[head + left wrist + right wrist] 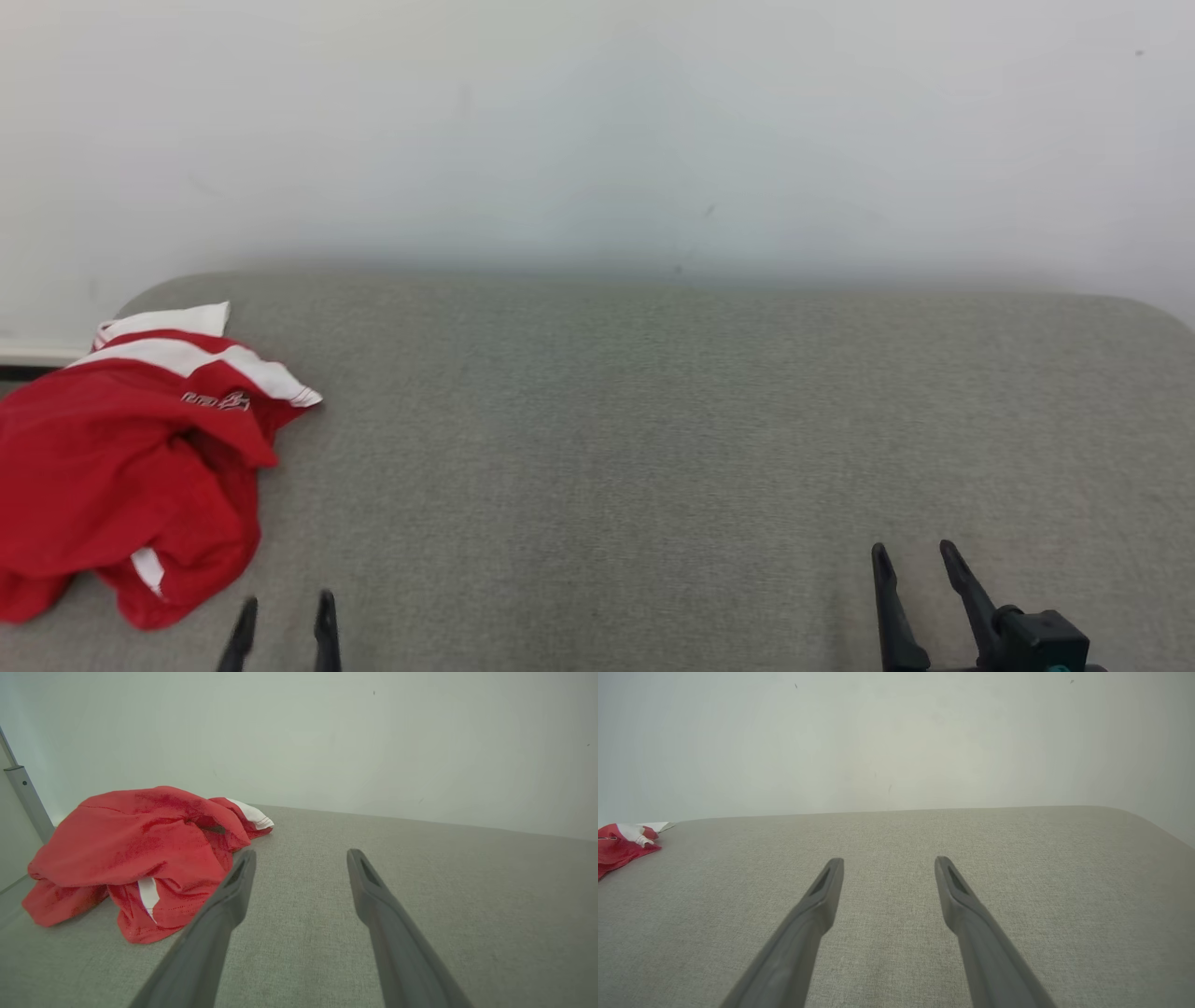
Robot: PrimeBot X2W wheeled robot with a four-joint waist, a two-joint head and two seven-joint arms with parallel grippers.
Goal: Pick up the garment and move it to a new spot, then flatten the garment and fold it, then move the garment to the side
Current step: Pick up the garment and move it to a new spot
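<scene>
So the setup is one big grey pad [653, 448], woven fabric with a slightly nubbly texture and rounded corners, pushed up against a plain pale wall [597, 140]. There's exactly one garment [131, 467] and it sits at the pad's far left end, bunched into a soft rumpled heap rather than lying flat. It's a red shirt-type thing in thin, slightly shiny cloth, with white stripe bands and some small white lettering on it. Part of it seems to droop over the pad's left edge.

There are two grippers, each with two long, dark, smooth fingers that taper to narrow tips. The left gripper [286, 611] sits at the pad's near edge, just beside the heap's near end, with its fingers spread apart and nothing between them. The right gripper [913, 555] is at the pad's near edge toward the right end, also spread wide and empty, well apart from the garment.

The left wrist view gets the garment [135, 858] up close, with folds, a dark opening and a white stripe near the bottom. It also has a grey metal post [28, 798] past the pad's left end. There the left gripper [302, 856] hovers over bare fabric, its left finger [233, 891] overlapping the heap's edge, though I can't tell if it's touching. From the right gripper [889, 861], the garment [619, 847] is just a red-and-white scrap at the pad's far left.
</scene>
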